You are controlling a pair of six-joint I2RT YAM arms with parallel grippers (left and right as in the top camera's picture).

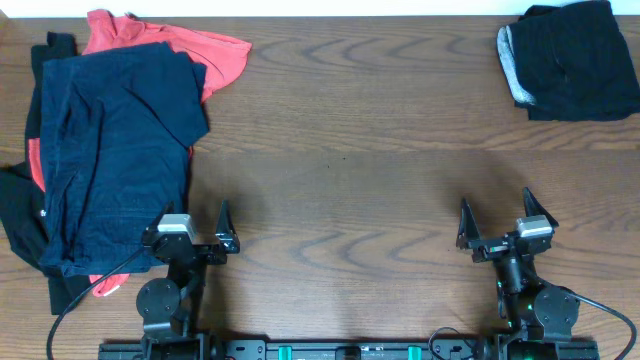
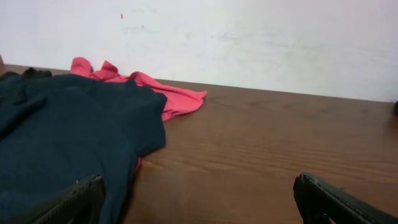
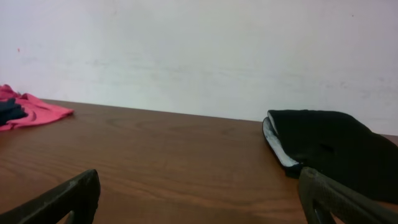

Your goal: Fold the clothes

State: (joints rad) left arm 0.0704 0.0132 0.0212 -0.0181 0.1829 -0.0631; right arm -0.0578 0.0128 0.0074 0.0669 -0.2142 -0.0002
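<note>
A pile of clothes lies at the left of the table: a large dark navy garment (image 1: 115, 160) on top of a coral-red shirt (image 1: 215, 55), with black pieces (image 1: 20, 215) at the left edge. The navy garment (image 2: 62, 137) and red shirt (image 2: 174, 99) also show in the left wrist view. A folded black and grey stack (image 1: 570, 60) sits at the far right corner and shows in the right wrist view (image 3: 329, 146). My left gripper (image 1: 195, 222) is open and empty beside the navy garment's near right edge. My right gripper (image 1: 495, 215) is open and empty over bare table.
The brown wooden table (image 1: 350, 150) stretches between the two piles. A pale wall (image 3: 199, 50) stands behind the far edge. Arm bases and cables sit at the near edge (image 1: 330, 350).
</note>
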